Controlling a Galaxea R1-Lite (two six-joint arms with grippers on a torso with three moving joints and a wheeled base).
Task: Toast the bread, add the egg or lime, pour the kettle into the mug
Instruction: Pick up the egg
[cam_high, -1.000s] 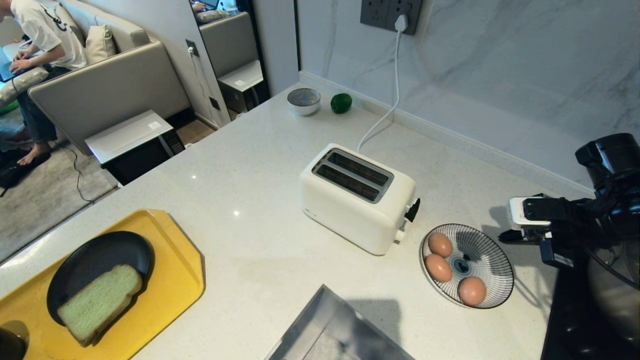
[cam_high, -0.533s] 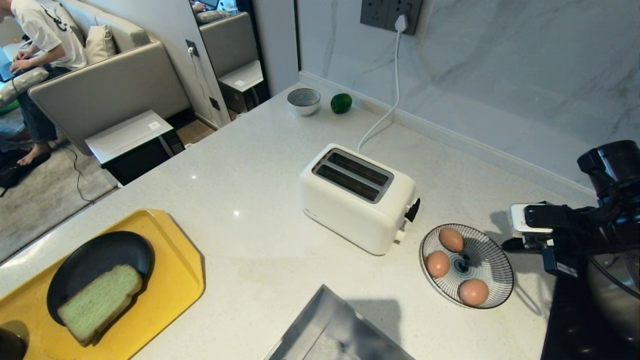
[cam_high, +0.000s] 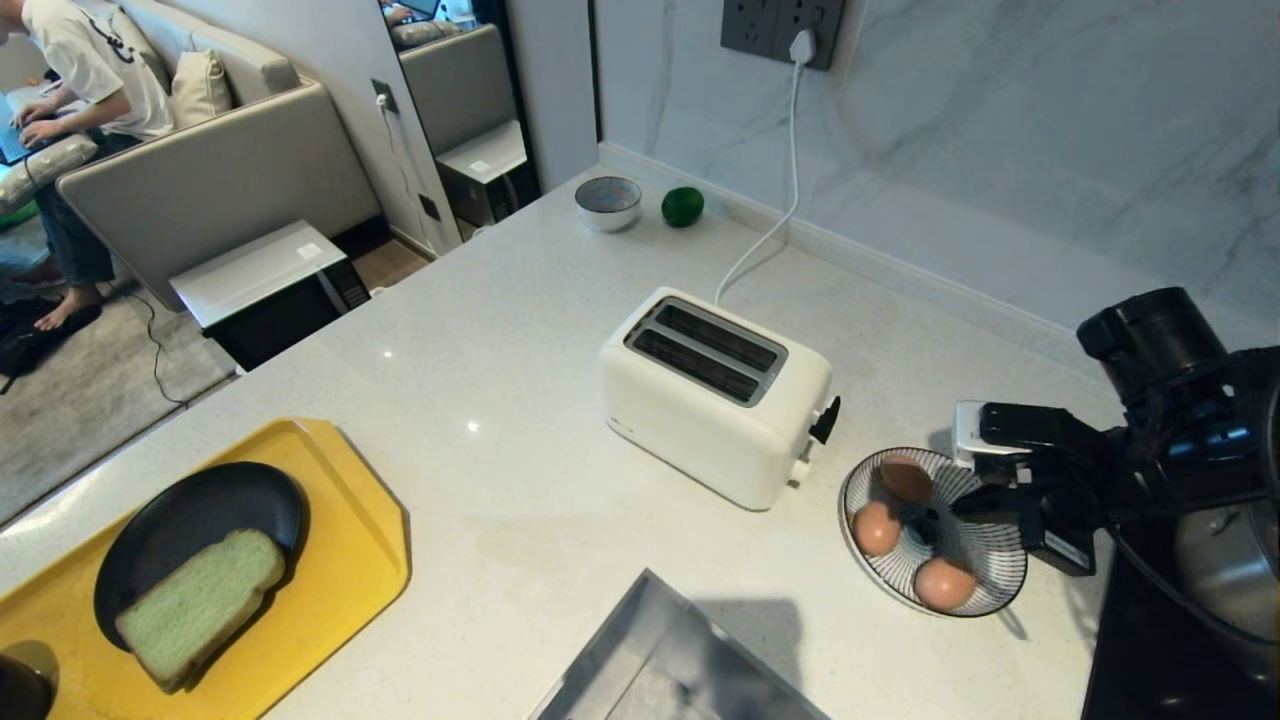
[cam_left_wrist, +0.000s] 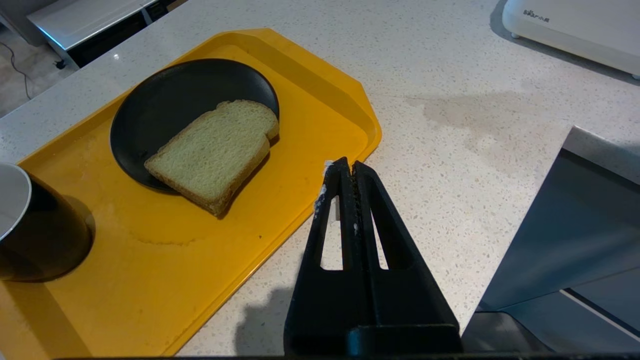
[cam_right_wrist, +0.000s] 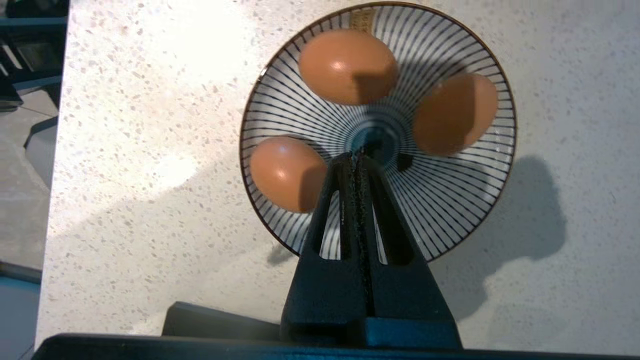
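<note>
Nothing looks done yet: the pale green slice of bread lies on the round black plate on the yellow tray at the near left, and the white toaster has empty slots. The right claw hovers clenched and empty over the striped dish of brown eggs. The left claw, also clenched, sits near the tray. The glossy green lime waits far back on the surface.

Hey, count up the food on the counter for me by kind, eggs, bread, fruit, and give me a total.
Eggs: 3, at and, all in the striped plate
Bread slices: 1, the bread on the black plate
Limes: 1, the lime beside the grey bowl
Total: 5 food items
</note>
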